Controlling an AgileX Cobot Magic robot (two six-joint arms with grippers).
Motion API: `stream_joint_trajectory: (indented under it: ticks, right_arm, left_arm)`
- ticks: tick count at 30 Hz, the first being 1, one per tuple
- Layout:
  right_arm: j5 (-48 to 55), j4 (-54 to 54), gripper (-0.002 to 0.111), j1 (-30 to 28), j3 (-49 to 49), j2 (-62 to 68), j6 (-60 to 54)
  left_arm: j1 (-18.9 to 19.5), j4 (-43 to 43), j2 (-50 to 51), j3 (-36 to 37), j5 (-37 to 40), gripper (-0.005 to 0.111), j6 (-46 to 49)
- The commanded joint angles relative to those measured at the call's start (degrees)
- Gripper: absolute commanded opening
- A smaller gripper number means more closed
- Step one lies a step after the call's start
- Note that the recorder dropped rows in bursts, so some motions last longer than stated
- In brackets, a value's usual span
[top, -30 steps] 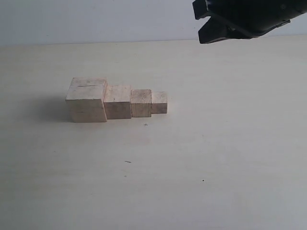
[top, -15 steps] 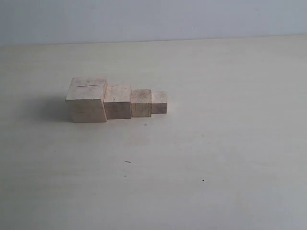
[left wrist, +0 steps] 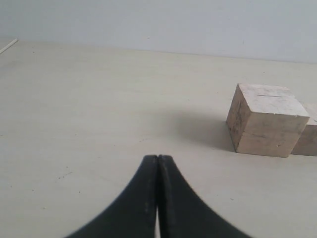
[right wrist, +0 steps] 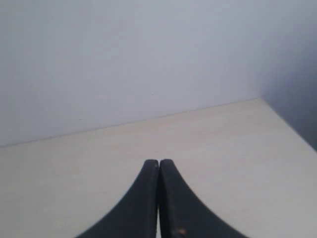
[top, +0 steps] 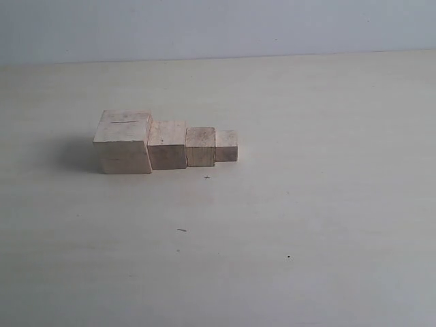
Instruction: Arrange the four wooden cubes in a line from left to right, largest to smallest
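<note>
The four wooden cubes stand in one row on the table [top: 306, 225], left of centre in the exterior view. The largest cube [top: 122, 146] is at the left end, then the second cube [top: 167, 144], the third cube [top: 200, 146] and the smallest cube [top: 226, 146] at the right end. Neighbours look to be touching or very nearly so, and their fronts sit roughly on one line.

A second ago a dark gripper hung in the upper right corner of the exterior view. Half a second ago it had gone, and it is absent now as well. The cubes show no shift across the three exterior frames. With the arm pulled away and the order running large to small, left to right, the task appears finished, or at most awaiting a check of the spacing.

The left gripper [left wrist: 158, 163] has its jaws pressed together with nothing between them. It sits low over bare table, and the largest cube [left wrist: 267, 119] lies well apart from it at the right of the left wrist view, with a sliver of the second cube [left wrist: 309, 136] at the frame edge. The right gripper [right wrist: 158, 166] is likewise closed on nothing, and its view shows only table and a plain wall [right wrist: 124, 59], no cube.
</note>
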Motion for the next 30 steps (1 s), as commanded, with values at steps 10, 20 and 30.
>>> stream_joint_trajectory:
  ticks: [10,20,30]
  right_arm:
    - [-8.4,-4.8,0.000,-3.0,21.4,-17.9,0.3]
    - [-11.4,-4.8,0.000,4.9,30.4,-29.0,1.4]
    - [-9.3,-6.1,0.000,7.1,33.6,-29.5,1.4]
  left_arm:
    - [-0.3,-0.1,-0.2,0.0,-0.8,0.000,0.0]
    - [-0.3,-0.1,-0.2,0.0,-0.8,0.000,0.0]
    - [-0.3,-0.1,-0.2,0.0,-0.8,0.000,0.0]
